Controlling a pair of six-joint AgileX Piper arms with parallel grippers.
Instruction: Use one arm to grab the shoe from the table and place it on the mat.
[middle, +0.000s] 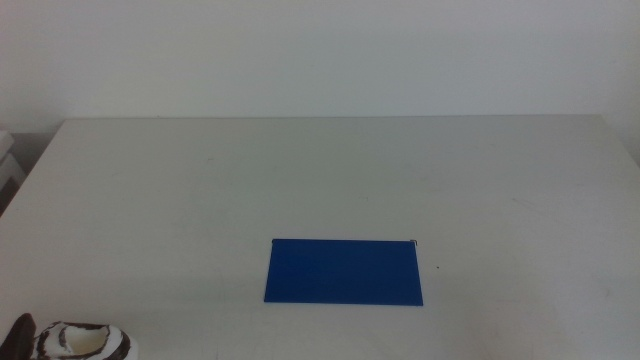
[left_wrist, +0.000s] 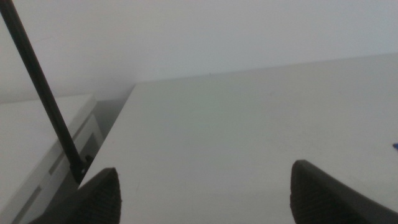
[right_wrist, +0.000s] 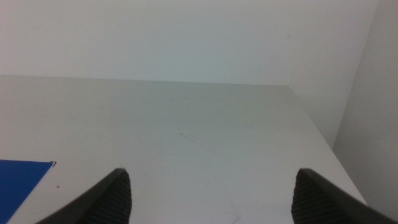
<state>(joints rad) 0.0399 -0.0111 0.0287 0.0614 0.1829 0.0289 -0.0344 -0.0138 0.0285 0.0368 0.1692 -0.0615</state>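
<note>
Spanning all three views, the off-white tabletop (middle: 330, 180) carries the blue mat (middle: 343, 271) toward its near middle. The shoe (middle: 82, 342) sits at the near left edge, well apart from the mat, only partly visible. It looks light, soft-sided and stiff-soled; pinching across the collar seems safest. Left gripper (left_wrist: 205, 193) and right gripper (right_wrist: 211, 196) both stand spread wide, empty.

Mat (middle: 343, 271) mid-table (middle: 320, 170); shoe (middle: 80, 343) near-left, well apart.
</note>
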